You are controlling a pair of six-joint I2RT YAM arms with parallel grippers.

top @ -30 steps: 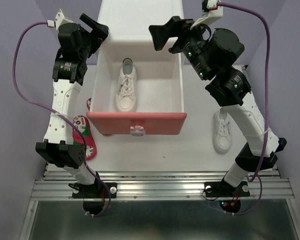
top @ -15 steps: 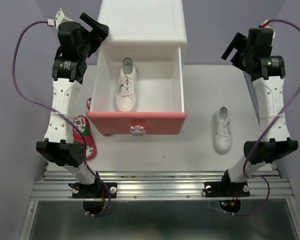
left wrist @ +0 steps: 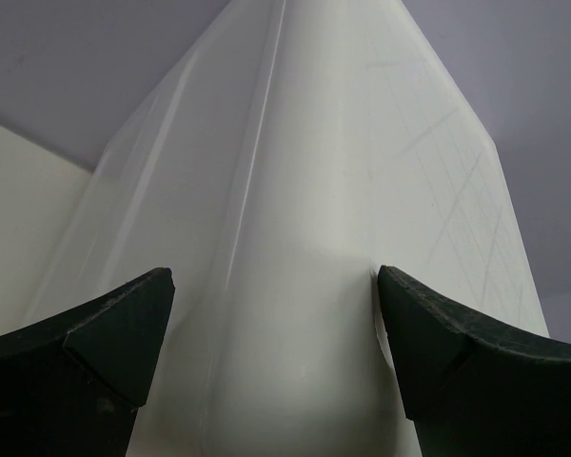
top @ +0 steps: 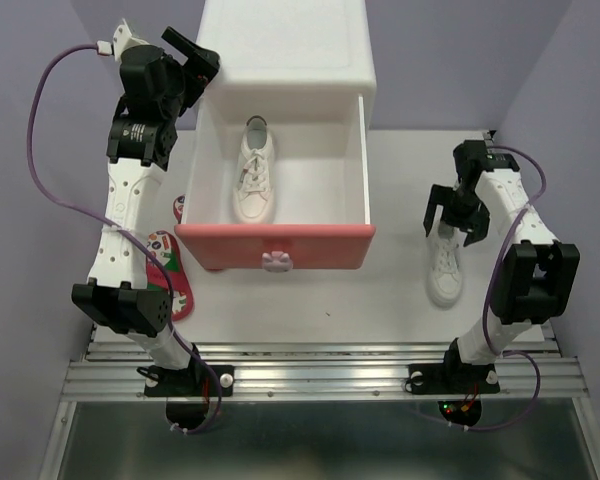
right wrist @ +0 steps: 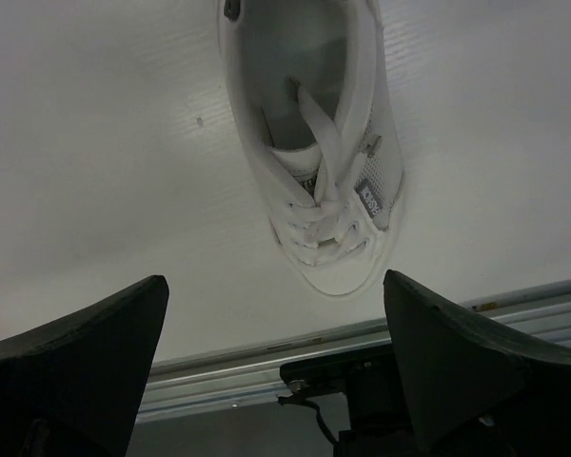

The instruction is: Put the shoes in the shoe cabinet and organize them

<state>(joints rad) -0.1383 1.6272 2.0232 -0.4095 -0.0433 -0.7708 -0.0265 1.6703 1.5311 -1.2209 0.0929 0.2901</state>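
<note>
Fingers on the right arm (top: 470, 228) hang wide open and empty over the heel end of the loose white sneaker (top: 444, 272). It lies on the surface right of the shoe cabinet's (top: 285, 50) open drawer (top: 275, 246), long axis near-to-far, toe toward the arm bases. Their gap spans its width, so this arm is nearer; the left arm's fingers (top: 187, 45), equally spread and empty, sit at the cabinet's left side.

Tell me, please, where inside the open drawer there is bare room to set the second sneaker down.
The drawer floor is bare between the sneaker inside and the right wall; the strip on its left is narrower. Left of the cabinet, the sandals crowd the table.
</note>
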